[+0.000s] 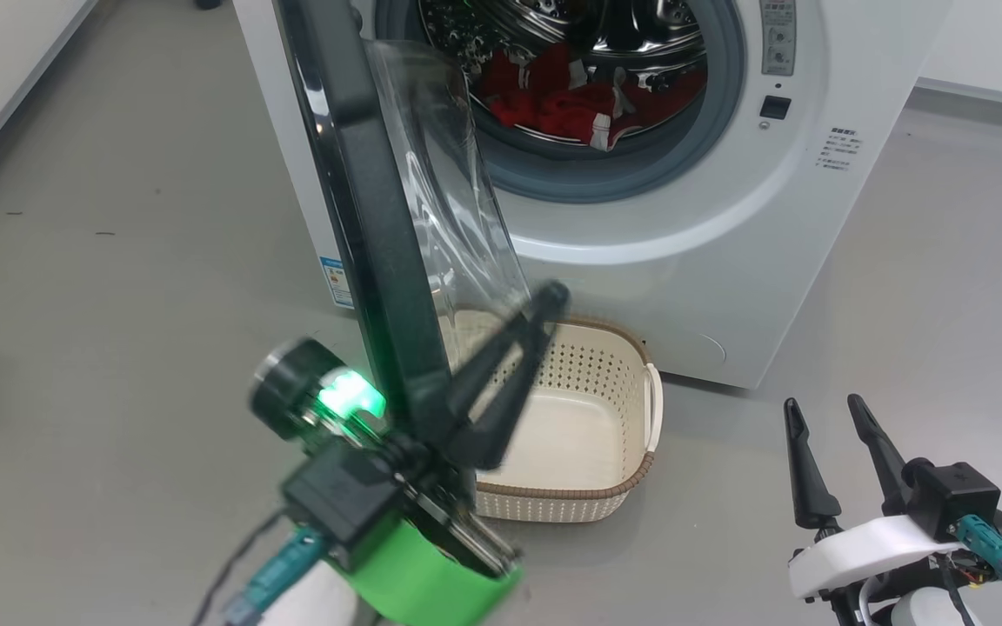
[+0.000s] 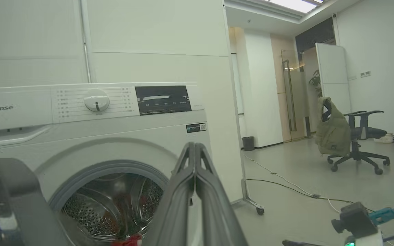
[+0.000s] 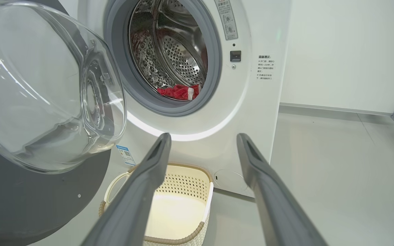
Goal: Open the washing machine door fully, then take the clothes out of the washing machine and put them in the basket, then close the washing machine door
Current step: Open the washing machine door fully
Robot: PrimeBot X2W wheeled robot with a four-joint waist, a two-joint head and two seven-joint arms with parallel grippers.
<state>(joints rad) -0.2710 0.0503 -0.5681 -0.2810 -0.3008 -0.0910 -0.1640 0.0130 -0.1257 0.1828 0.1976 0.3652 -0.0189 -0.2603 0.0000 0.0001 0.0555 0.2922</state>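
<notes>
Left gripper (image 1: 551,300) sits closest to the head camera, at seven o'clock in that view. Its two fingers are clenched together with nothing between them, and they reach up along the inner side of the door (image 1: 362,200), just beside the glass bowl (image 1: 449,191). It is too blurred to tell whether they touch the door. Pressed shut like that, they probably serve as a stiff rod for pushing the door wider, not for gripping. In its own wrist view the gripper (image 2: 194,147) points at the washing machine (image 2: 115,136), with the door's dark edge at eight o'clock.

Right gripper (image 1: 823,404) waits at five o'clock, low over the floor (image 1: 118,261) and well apart from the machine. Its jaws are released and empty, and it is likely parked clear of the door's swing. Its wrist view looks between the spread fingers (image 3: 139,191) at the basket (image 3: 183,181).

The door stands roughly square to the washing machine (image 1: 684,287), edge-on to the head camera. It has a glossy black rim and a clear bulging bowl (image 3: 46,85), and it looks open but probably not fully.

Red clothes (image 1: 553,104) with white trim lie in the bottom of the steel drum (image 1: 640,35) at twelve o'clock, untouched. The cream basket (image 1: 631,339) is on the floor just below the opening, empty and partly under the door.
</notes>
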